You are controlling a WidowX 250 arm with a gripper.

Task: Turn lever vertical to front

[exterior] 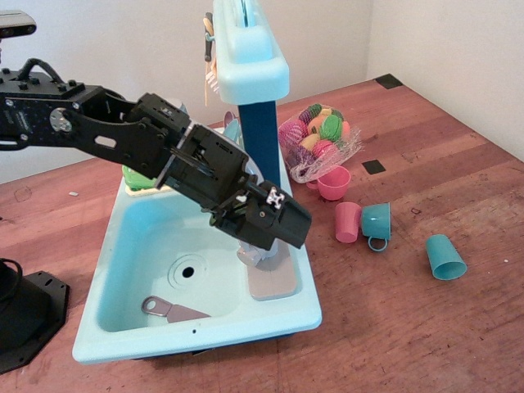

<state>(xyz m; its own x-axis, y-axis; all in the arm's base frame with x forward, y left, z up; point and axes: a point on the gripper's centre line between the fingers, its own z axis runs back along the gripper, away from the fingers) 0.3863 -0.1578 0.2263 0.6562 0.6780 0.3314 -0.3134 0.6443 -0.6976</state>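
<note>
My black gripper [266,239] hangs low over the right rim of the light blue toy sink [106,327], right at the grey faucet base. A small grey part [251,257] pokes out just under the fingertips, above the beige faucet plate [274,284]. It may be the lever or the faucet base; I cannot tell which, as the gripper covers most of it. The fingers are hidden against the dark gripper body, so I cannot tell whether they are open or closed on anything. The spout is hidden behind the arm.
A grey-handled spatula [172,310] lies in the basin. A dark blue post [262,135] holding a light blue shelf [250,57] rises just behind the gripper. On the wooden table to the right are a net bag of toy food [319,135], two pink cups [347,221] and two teal cups [446,257].
</note>
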